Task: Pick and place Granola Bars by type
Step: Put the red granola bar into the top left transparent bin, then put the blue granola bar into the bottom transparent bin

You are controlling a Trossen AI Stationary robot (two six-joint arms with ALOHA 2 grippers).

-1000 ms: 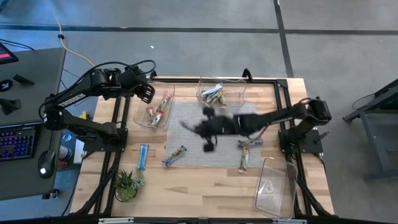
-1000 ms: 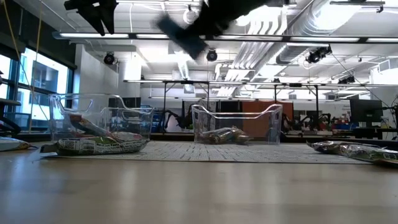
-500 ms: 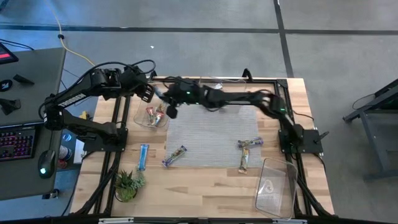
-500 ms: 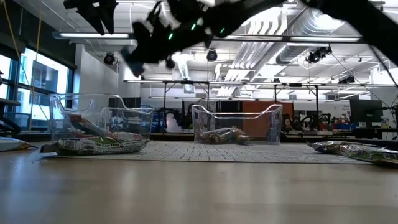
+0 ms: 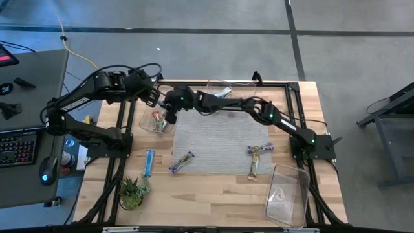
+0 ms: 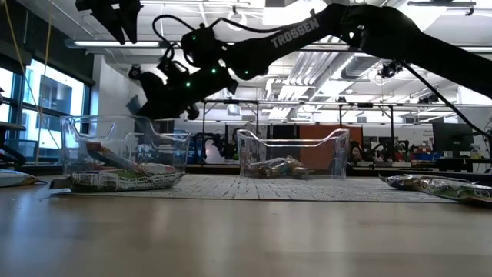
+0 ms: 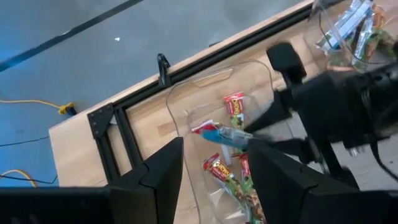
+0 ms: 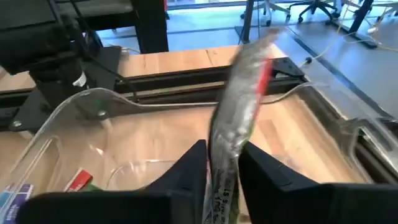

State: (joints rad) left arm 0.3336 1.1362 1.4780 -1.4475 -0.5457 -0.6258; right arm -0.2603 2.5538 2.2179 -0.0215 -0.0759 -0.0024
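Observation:
My right gripper (image 5: pixel 170 115) reaches across the table and hangs over the clear left bin (image 5: pixel 147 123), shut on a silver-and-red granola bar (image 8: pixel 241 106). The bar also shows in the left wrist view (image 7: pixel 219 131), above the red bars (image 7: pixel 234 103) lying in that bin. My left gripper (image 5: pixel 152 96) is open and empty, raised just beyond the bin's far left corner. A far middle bin (image 5: pixel 249 98) holds green-tan bars (image 5: pixel 223 99). Loose bars lie flat on the table: a blue one (image 5: pixel 149 162), one on the mat's near left corner (image 5: pixel 182 162) and two at the right (image 5: pixel 260 148). My right gripper pinches one end of the silver-and-red bar (image 8: pixel 219 177) between its two fingers. The rest of the bar sticks out past the fingertips. The bar is lifted clear, over the left bin.
A grey mat (image 5: pixel 220 139) covers the table's middle. An empty clear bin (image 5: pixel 286 194) stands at the near right corner. A small potted plant (image 5: pixel 131 191) stands at the near left. Black frame rails (image 5: pixel 294 110) run along the table's edges.
My right gripper has swung from over the mat's middle toward the table's far left, carrying the bar, and has come down over the left bin. My left gripper has kept still.

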